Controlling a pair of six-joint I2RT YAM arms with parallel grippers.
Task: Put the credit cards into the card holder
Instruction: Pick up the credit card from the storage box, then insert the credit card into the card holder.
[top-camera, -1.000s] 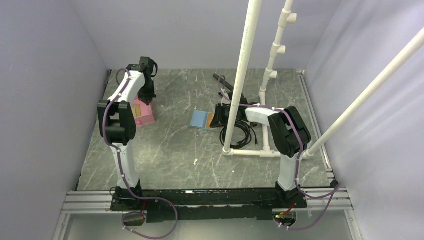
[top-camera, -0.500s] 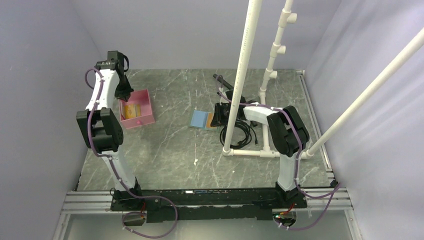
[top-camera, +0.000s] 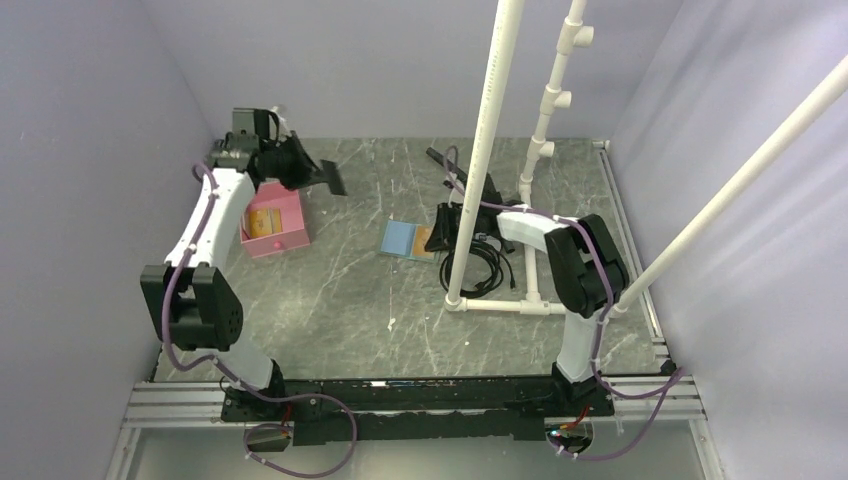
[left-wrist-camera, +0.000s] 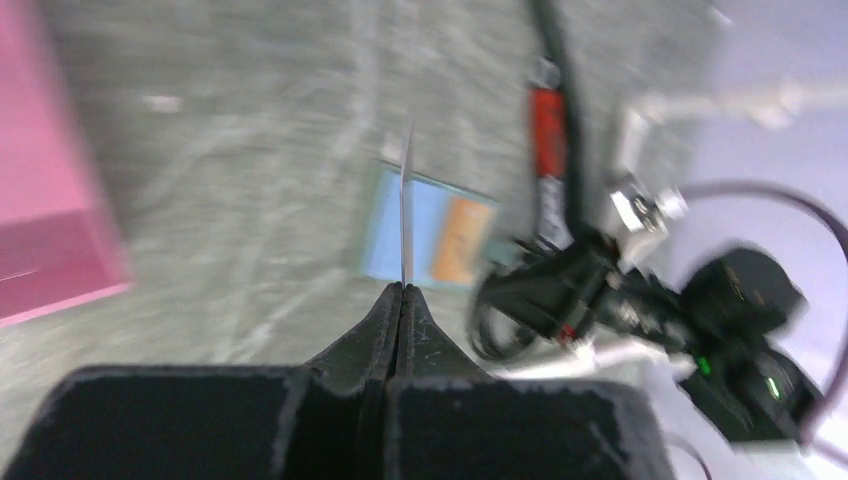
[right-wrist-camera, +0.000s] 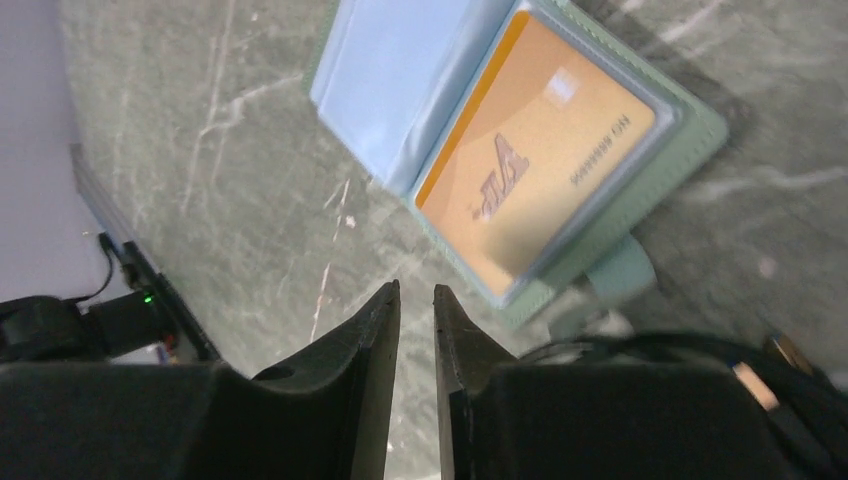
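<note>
Now, with our left gripper (left-wrist-camera: 402, 290) pinched shut on a credit card (left-wrist-camera: 406, 205) well left of the open card holder (top-camera: 405, 238), we should level it toward the blue pocket (right-wrist-camera: 400, 70) while our right gripper (right-wrist-camera: 416, 300), barely parted and empty, hovers beside that holder.

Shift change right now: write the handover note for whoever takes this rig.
Left tool: shut on a thin card, held above the table, edge-on toward the holder.
Right tool: slightly open, empty, low beside the card holder.
Card holder: lying open on the table, orange card in its sleeve.
Pink tray: another card seems to lie inside.
Done: one card stowed.
Left: insert the held card, then the tray's.
</note>
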